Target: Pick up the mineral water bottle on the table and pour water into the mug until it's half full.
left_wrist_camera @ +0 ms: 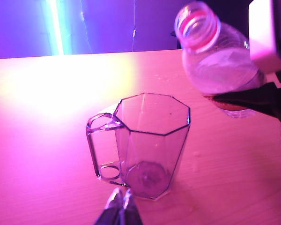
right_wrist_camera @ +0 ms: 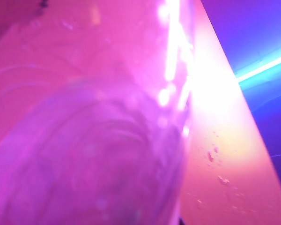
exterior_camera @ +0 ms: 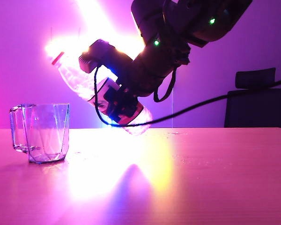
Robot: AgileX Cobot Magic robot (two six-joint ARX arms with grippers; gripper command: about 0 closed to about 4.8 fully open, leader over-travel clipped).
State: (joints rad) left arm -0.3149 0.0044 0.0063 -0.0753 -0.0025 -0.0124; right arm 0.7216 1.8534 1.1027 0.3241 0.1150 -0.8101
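The mineral water bottle [exterior_camera: 77, 79] hangs tilted in the air, its red-ringed open mouth pointing up and left, above and to the right of the mug [exterior_camera: 42, 133]. My right gripper [exterior_camera: 114, 101] is shut on the bottle's lower body, where the label sits. The clear faceted mug stands upright on the table [exterior_camera: 201, 173] with its handle to the left, and I see no liquid in it. In the left wrist view the bottle [left_wrist_camera: 215, 61] holds water in its lower side, beside the mug [left_wrist_camera: 152, 140]. My left gripper [left_wrist_camera: 121, 199] is shut and empty just short of the mug's base. The bottle [right_wrist_camera: 84, 140] fills most of the right wrist view.
A dark office chair [exterior_camera: 257, 101] stands behind the table at the right. A black cable [exterior_camera: 210, 101] runs from the right arm across to the right edge. Small droplets or specks lie on the tabletop [right_wrist_camera: 220, 180]. A bright lamp glares behind the bottle.
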